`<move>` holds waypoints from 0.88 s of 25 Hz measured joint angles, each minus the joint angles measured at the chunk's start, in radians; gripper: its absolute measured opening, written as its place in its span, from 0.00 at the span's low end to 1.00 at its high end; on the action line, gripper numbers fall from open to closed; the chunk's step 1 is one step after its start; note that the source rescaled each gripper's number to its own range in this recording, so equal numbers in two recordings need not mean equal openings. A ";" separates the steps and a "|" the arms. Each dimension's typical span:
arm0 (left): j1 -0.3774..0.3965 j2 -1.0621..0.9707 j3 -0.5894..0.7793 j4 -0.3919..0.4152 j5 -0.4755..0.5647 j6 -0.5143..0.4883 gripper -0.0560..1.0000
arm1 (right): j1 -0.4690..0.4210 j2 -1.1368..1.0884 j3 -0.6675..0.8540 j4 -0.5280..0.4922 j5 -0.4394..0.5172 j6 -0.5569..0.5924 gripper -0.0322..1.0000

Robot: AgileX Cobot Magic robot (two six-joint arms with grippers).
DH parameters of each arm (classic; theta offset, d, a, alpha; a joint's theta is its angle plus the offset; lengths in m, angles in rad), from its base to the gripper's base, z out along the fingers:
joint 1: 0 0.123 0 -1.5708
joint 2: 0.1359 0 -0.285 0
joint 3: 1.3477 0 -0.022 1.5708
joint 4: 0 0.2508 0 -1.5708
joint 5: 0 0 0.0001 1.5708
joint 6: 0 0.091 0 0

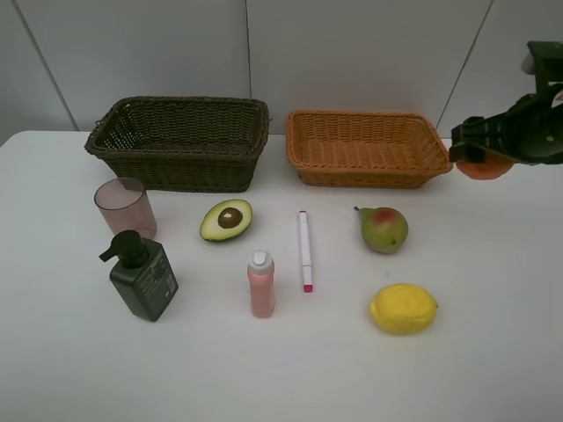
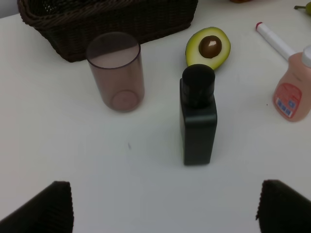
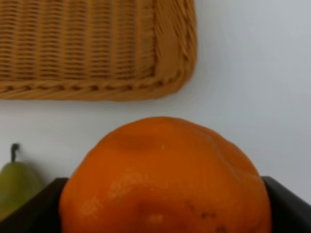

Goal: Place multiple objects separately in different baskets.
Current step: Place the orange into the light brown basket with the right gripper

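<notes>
1. The dark green-brown wicker basket (image 1: 176, 173) stands at the back left of the white surface (image 1: 493, 352). Only bare weave shows inside it.
2. The orange-tan wicker basket (image 1: 369, 176) stands just beside it on the right. It is shallower, and its inside likewise shows only weave.
3. The right tool (image 1: 482, 151) is clamped on the orange (image 1: 484, 167), one finger on each side of the fruit. It holds the orange in the air just off the right end of the orange-tan basket, outside the rim.
4. The left tool (image 2: 165, 208) stands wide and grips nothing. Its wrist view looks over the pump bottle and the cup.
5. The translucent pink cup (image 1: 126, 207) stands upright, mouth up, in front of the dark basket's left part. Its base shows through the wall.
6. The dark green pump bottle (image 1: 142, 277) stands near the cup, closer to the front edge.
7. The avocado half (image 1: 227, 220) lies cut side up with its pit showing, in front of the dark basket's right end.
8. The small pink bottle (image 1: 261, 284) stands upright, with the white marker (image 1: 304, 250) lying just to its right.
9. The red-green pear (image 1: 383, 229) sits in front of the orange-tan basket. The yellow lemon (image 1: 403, 309) lies nearer the front.
</notes>
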 joint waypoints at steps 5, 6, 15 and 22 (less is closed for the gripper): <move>0.000 0.000 0.000 0.000 0.000 0.000 1.00 | 0.094 0.038 -0.095 0.000 -0.048 -0.031 0.72; 0.000 0.000 0.000 0.000 0.000 0.000 1.00 | 0.111 0.061 -0.114 0.000 -0.058 -0.031 0.72; 0.000 0.000 0.000 0.000 0.000 0.000 1.00 | 0.131 0.317 -0.350 0.000 -0.064 -0.037 0.72; 0.000 0.000 0.000 0.000 0.000 0.000 1.00 | 0.131 0.469 -0.460 0.000 -0.074 -0.037 0.72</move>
